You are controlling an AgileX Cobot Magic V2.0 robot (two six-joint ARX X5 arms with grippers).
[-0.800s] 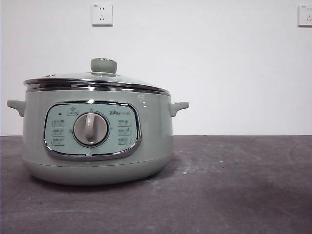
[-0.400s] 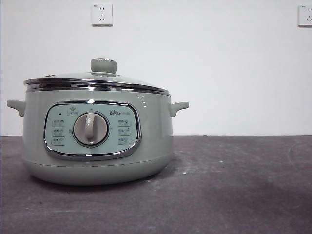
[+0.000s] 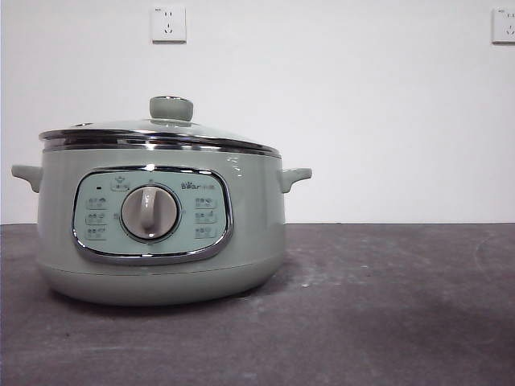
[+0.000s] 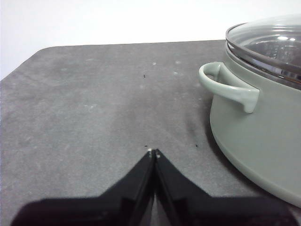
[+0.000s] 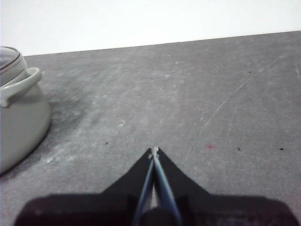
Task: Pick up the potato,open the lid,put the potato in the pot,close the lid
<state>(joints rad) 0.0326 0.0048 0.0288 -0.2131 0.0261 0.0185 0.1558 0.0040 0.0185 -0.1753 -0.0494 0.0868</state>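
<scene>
The potato does not show in any of the three views. The pot (image 3: 161, 233), one only, stands on the dark grey table (image 3: 386, 305) with its chrome-framed control panel (image 3: 151, 215) and round dial (image 3: 150, 213) facing the front camera. The one lid (image 3: 157, 133) sits closed on the pot's steel rim, level, with its sage-green knob (image 3: 170, 108) upright on top. Through the glass, in the left wrist view, only glare and steel show, so what is inside the pot cannot be told. Two small side handles stick out, one on each side of the pot; one handle (image 4: 228, 87) is close in the left wrist view, the other handle (image 5: 19, 84) at the edge of the right wrist view.

The left hand (image 4: 153, 152) hangs low over the bare table just beside the pot, its two jaws pressed together with nothing between them. The right hand (image 5: 154, 150) is over open table, well apart from the pot, its jaws likewise closed together on nothing. Two wall sockets, socket (image 3: 168, 23) and socket (image 3: 503, 24), sit on the white wall behind.
</scene>
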